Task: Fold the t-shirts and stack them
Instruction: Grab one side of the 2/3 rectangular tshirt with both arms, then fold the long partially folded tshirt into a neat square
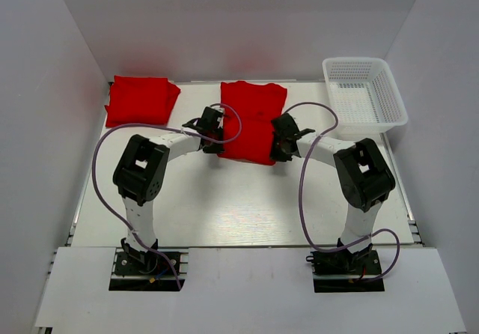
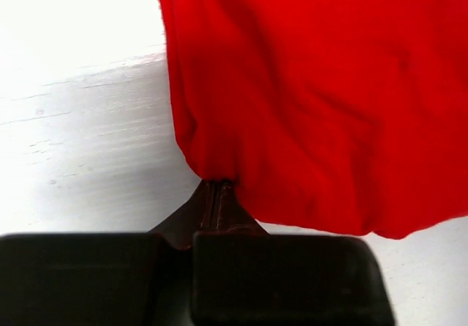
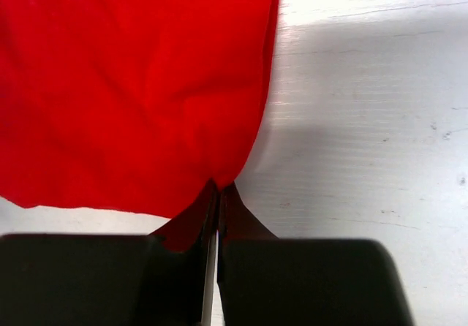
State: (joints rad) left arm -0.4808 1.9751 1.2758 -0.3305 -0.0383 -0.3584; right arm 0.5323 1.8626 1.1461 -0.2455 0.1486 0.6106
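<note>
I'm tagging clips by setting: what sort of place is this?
Likely a robotics lab bench, not a home: plain white panels box in a white table, two robot arms are bolted at its near edge, with red t-shirts and a mesh basket laid out.

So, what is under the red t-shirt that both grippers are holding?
Around its edges only the white table shows. The t-shirt itself covers the surface beneath it, so anything lying there cannot be seen.

Matt red cloth t-shirts (image 1: 251,120), white plastic mesh basket (image 1: 374,126)
</note>
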